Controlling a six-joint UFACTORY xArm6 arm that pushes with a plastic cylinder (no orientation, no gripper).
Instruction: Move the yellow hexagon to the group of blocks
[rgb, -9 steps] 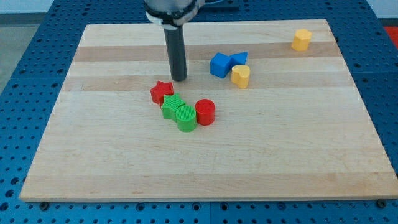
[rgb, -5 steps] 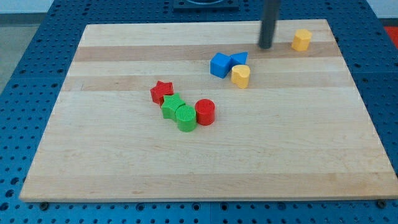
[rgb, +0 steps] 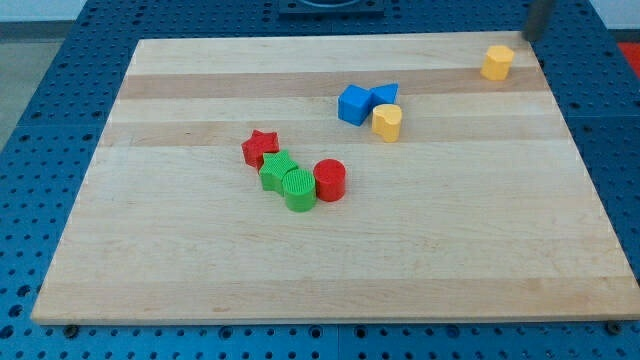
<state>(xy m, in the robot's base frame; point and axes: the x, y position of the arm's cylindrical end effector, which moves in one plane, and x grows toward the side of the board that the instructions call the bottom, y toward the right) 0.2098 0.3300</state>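
Risk, operator: my rod's tip (rgb: 535, 37), gripperless so no grip state applies, sits beyond the small yellow plastic hexagon block (rgb: 496, 62) near the wooden counter (rgb: 180, 250) corner; an off-centre push could send it off the edge.

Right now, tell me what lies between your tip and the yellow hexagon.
Nothing: in the camera view only bare board edge separates my tip, at the view's top right, from the yellow hexagon just below and left of it.

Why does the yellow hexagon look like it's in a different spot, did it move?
Yes. The yellow hexagon slid slightly toward the view's right, closer to the board's right edge. My tip now sits just past it, at the view's top right.
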